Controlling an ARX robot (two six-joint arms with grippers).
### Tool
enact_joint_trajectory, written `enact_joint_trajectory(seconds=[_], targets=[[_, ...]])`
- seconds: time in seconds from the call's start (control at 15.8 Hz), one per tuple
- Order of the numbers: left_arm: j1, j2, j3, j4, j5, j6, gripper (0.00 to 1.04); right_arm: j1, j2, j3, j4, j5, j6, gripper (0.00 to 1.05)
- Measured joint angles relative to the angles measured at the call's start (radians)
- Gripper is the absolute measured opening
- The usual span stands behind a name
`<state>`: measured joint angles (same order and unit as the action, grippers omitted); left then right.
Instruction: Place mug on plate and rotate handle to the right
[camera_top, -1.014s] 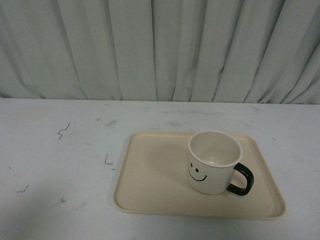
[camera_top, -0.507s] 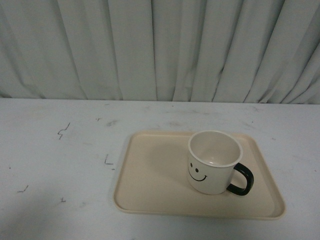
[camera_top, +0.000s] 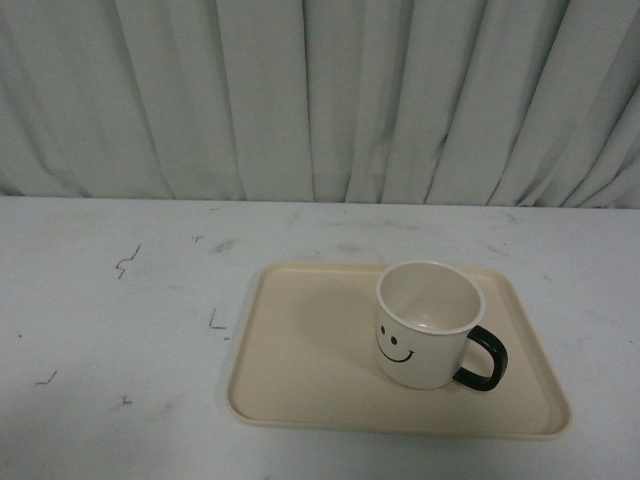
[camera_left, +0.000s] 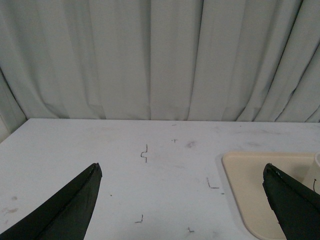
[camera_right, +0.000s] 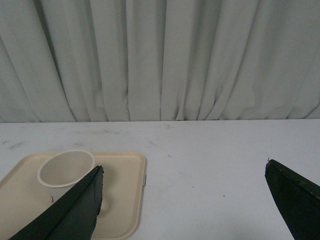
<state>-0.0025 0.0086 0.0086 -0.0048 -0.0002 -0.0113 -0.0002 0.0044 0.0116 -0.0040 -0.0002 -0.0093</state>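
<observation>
Mug being seen upright on plate, right half, toward near edge. So placement looking done. Handle being pointed right, slightly near; rotation looking done too. Left gripper and right gripper being held spread wide, nothing pinched, neither touching mug. Pretty much nothing left, probably.

Glossy handle, matt plate, cloth curtain

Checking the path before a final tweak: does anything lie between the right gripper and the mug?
Nothing visible does. The mug stands on the plate, handle pointing right, with only bare plate and table around it. The right gripper is open, and its wrist view shows no object between it and the mug.
</observation>
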Motion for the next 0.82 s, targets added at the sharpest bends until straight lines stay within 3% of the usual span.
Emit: enact_joint_trajectory(seconds=[0.82], targets=[[0.000,0.000,0.000,0.000,0.000,0.000,0.98,0.000,0.000,0.000,0.000,0.000,0.000,0.98]])
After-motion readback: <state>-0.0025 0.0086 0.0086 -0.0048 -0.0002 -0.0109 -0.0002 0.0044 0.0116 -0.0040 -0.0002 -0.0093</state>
